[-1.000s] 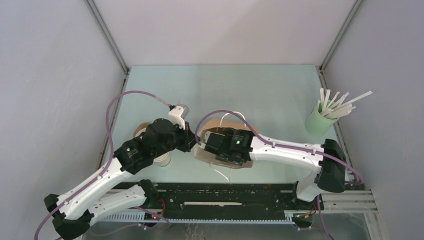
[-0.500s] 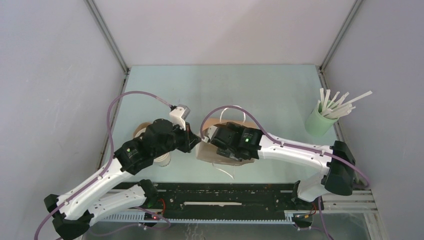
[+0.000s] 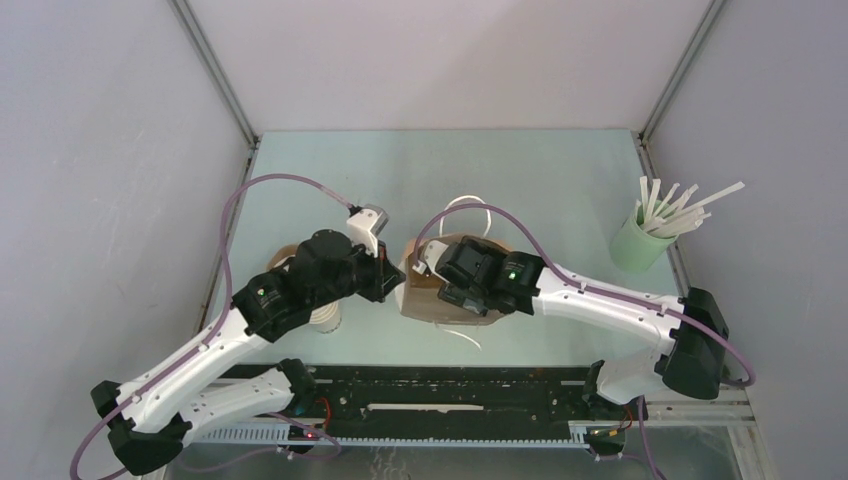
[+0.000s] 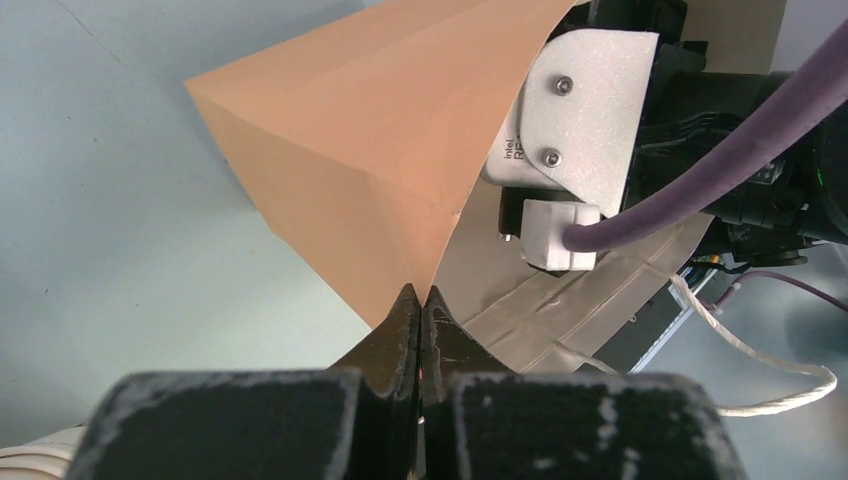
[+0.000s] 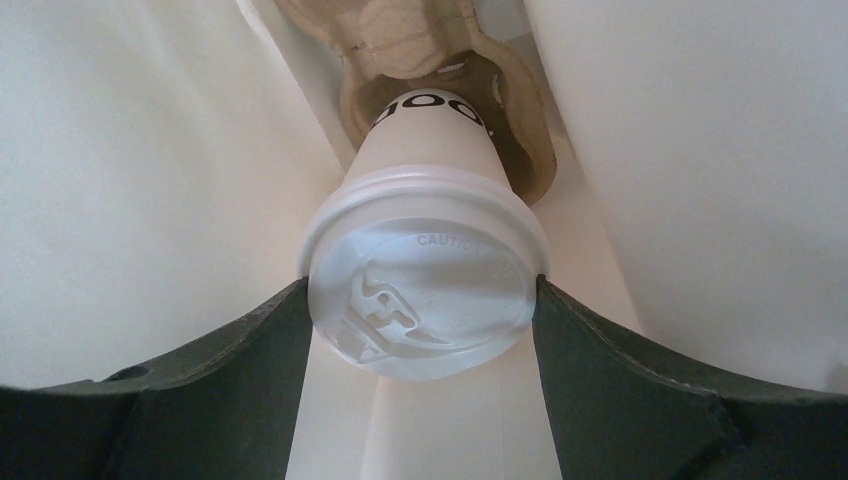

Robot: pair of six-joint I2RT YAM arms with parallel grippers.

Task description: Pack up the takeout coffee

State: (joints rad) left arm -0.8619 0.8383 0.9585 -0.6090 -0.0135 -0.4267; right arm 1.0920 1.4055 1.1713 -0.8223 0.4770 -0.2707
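Holding the mouth of the brown paper bag [image 4: 330, 140] apart, the left gripper [image 4: 418, 305] is closed tight on the bag's near edge, with a thin fold of paper pinched between its jaws. To its right, the right gripper [image 5: 420, 300] reaches down inside the bag and clasps the takeout coffee [image 5: 428, 150] by its white lid, one finger against each side of the rim.

The step in hand is lowering the cup into the bag. Its base looks close to, or seated in, a tan moulded piece [image 5: 522, 130] at the bottom. Next, I judge, the right gripper must let go and rise straight out without snagging the paper.

The overhead view hides both the cup and the grip, but it shows a green holder of white stirrers [image 3: 640, 245] at the far right of the worktop [image 3: 520, 180]. Only the right wrist view shows the cup, and only the left wrist view shows the pinch.
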